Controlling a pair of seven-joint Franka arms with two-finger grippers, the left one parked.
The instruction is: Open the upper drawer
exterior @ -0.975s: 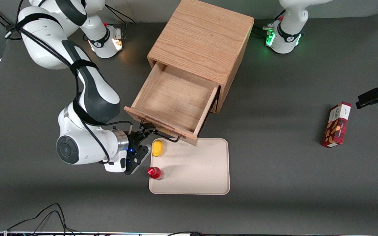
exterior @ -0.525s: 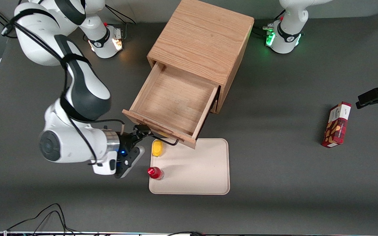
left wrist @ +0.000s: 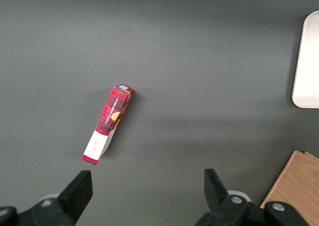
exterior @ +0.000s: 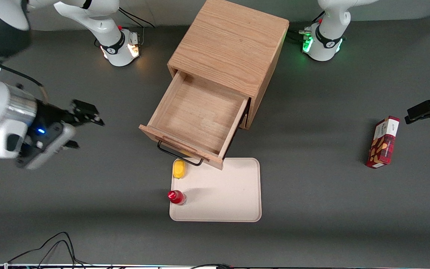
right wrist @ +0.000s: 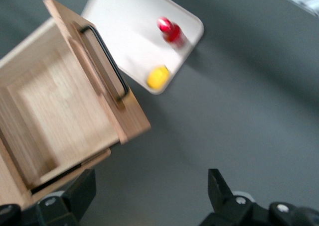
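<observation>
The upper drawer of the oak cabinet stands pulled far out, and its inside is bare. Its black wire handle hangs on the front panel, over the edge of the tray. My right gripper is open and empty. It hovers over the table well away from the handle, toward the working arm's end. In the right wrist view the gripper is open over bare table, with the open drawer and its handle in sight. The bottom drawer is hidden under the open one.
A cream tray lies just in front of the drawer, with a yellow object and a red bottle on it. A red box lies toward the parked arm's end and also shows in the left wrist view.
My gripper has let go of the handle and moved quickly away from the drawer toward the working arm's end, rising. The drawer stays open.
</observation>
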